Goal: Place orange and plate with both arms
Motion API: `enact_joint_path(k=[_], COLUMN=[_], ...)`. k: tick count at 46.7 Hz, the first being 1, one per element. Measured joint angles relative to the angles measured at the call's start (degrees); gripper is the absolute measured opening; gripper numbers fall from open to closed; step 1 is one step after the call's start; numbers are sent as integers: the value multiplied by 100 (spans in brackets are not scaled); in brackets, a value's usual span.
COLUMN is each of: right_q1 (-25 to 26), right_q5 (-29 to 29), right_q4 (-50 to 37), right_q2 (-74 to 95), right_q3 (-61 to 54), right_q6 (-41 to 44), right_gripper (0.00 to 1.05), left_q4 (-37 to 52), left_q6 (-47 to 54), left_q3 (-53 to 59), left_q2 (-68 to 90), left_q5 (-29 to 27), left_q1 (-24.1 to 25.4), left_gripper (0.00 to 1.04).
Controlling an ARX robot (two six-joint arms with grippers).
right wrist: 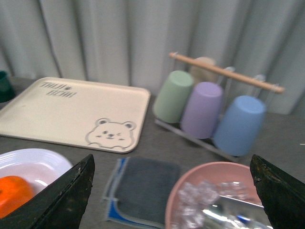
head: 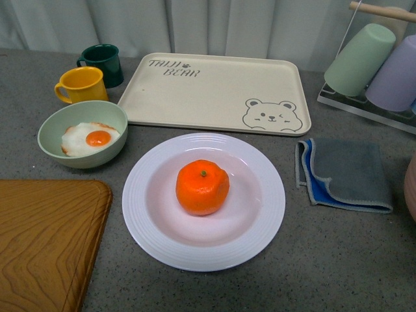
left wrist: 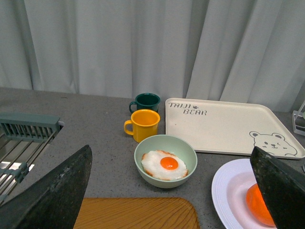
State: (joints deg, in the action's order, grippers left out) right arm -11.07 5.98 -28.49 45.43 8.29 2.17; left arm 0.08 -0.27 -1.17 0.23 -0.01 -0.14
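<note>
Orange (head: pixel 202 187) sits dead centre in the well of the white plate (head: pixel 148 224), stem dot up, and you get that whole picture only from the front view. The plate lies on the grey counter just in front of the cream bear tray (head: pixel 214 91), between the pale green bowl (head: pixel 49 144) holding the fried egg (head: pixel 90 138) and the folded grey-and-blue cloth (head: pixel 344 174). Your grippers show only in the wrist views. The left gripper (left wrist: pixel 170 150) has its two dark fingers (left wrist: pixel 57 191) spread wide with nothing between them, and one finger covers part of the orange there, so you see just a slice of it and of the plate's rim. That camera also gives you a grey wire dish rack (left wrist: pixel 28 126) that no other view has, plus the yellow mug (left wrist: pixel 144 125) and the dark green mug (left wrist: pixel 146 101) beside the tray. The right gripper (right wrist: pixel 171 157) is spread wide and empty too. Its camera is a little blurred and catches only the edge of the orange and plate. It does show a blue cup (right wrist: pixel 239 125) on the cup stand next to the purple cup (right wrist: pixel 202 109) and green cup (right wrist: pixel 172 95), and a pink bowl (right wrist: pixel 183 191) of crinkly clear stuff that the front view barely clips. The wooden board (head: pixel 45 247) lies near the plate, under the green bowl's side of the counter.
</note>
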Motion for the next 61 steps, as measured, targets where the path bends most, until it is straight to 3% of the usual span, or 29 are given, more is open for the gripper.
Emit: enact_joint_path(k=[6, 14, 27, 34, 42, 48, 61], right_q1=[-247, -348, -127, 170, 229, 151, -46], right_q5=[-498, -1189, -2736, -4035, -4428, -4822, -4944], right_q4=[-562, -317, 848, 1464, 1471, 955, 417], right_q2=[1950, 3626, 5095, 5775, 6306, 6769, 7462], right_q3=[533, 1147, 2240, 2734, 3029, 3239, 3534], right_q6=[-675, -1488, -2632, -2992, -3075, -3436, -4144], right_gripper=[95, 95, 95, 95, 95, 95, 95], left_q4=[0, 0, 0, 0, 0, 0, 0], left_q6=[0, 0, 0, 0, 0, 0, 0], left_q3=[0, 0, 0, 0, 0, 0, 0], left_q2=[0, 0, 0, 0, 0, 0, 0], left_q5=[0, 0, 0, 0, 0, 0, 0], left_q1=[0, 0, 0, 0, 0, 0, 0], left_gripper=[98, 98, 98, 98, 98, 98, 98])
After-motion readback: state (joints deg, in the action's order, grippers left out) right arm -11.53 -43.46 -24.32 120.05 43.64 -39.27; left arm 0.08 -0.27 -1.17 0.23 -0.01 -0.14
